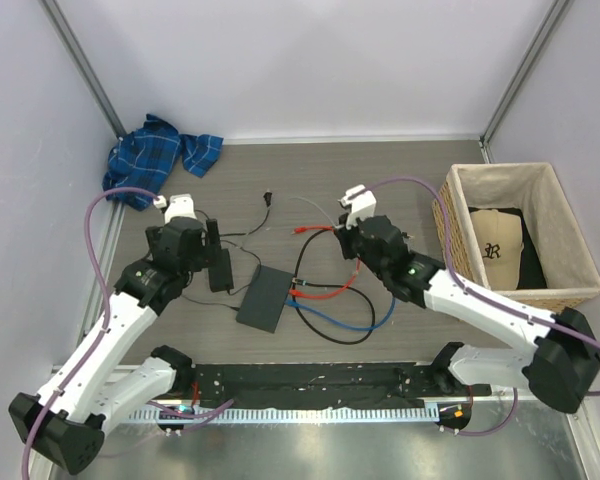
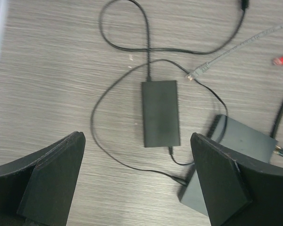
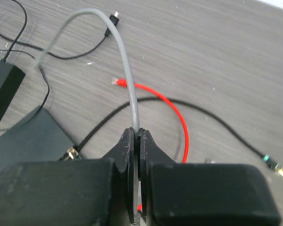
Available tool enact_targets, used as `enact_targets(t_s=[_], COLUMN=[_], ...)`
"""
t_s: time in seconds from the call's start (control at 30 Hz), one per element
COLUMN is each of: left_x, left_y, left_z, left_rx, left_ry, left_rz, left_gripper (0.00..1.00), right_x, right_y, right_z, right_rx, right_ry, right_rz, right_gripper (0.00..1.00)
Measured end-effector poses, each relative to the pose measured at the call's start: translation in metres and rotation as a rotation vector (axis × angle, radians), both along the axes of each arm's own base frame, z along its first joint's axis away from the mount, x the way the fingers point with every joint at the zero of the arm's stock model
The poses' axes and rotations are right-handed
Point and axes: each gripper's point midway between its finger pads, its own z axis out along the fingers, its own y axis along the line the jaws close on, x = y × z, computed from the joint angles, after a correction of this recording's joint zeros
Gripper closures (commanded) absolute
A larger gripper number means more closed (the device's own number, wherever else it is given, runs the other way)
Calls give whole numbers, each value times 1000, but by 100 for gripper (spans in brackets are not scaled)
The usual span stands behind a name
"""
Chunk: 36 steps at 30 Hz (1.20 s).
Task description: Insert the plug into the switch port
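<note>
You cannot make out the switch port itself. The switch (image 1: 265,298) lies flat and angled at the middle of the table (image 1: 410,160), between your two arms. Its right edge shows connectors, and they are too small from above to tell one socket from another. In the left wrist view, half of the switch is cut off behind one finger. In the right wrist view, only a corner of it shows at the lower left.

The plug (image 2: 197,73) is the clear end of the grey cable (image 3: 127,70). It shows just past the far right corner of the adapter brick (image 2: 160,113), close to the brick's thin black cord (image 2: 125,44). You cannot tell whether it rests on the table or hangs above it, and from the right wrist that end is only a blur.

Your right gripper (image 3: 136,136) is pressed together, pinching the grey cable, which arches up and away from the fingers. Your left gripper (image 2: 137,139) is spread wide above the brick and grips nothing.

A red cable (image 3: 179,117), a blue cable (image 1: 330,320) and a black cable (image 3: 217,120) loop over the table to the right of the switch. Well apart, a wicker basket (image 1: 500,178) holds a tan cap (image 1: 495,245), and a blue plaid cloth (image 1: 160,155) lies in the far left corner.
</note>
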Motion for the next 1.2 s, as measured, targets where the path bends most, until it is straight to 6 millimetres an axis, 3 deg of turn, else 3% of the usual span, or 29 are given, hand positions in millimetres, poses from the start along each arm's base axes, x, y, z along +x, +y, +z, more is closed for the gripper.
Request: enact_targets(t_s=[0.2,0.37,0.57,0.9,1.2], left_x=[4,7,14,66,91], left_y=[-19,-32,-48,-95,-127], left_z=[-16,-30,-51,-36,-59], left_rx=[-34,-37,-2,108,174], left_ry=[69,130,232,249,283], left_rz=[-69,-142,-249,-450,-591], left_gripper=[0,0,2,8,18], right_x=[-30,-43,-48,-54,-60], right_y=[-30,-45,-52,-53,-51], right_z=[-23,-28,-19,1,12], right_rx=[65,107,135,147,151], right_ry=[37,30,-3,-64,-98], right_rz=[-48,-71,-72,-24,29], right_gripper=[99,99,99,99,99])
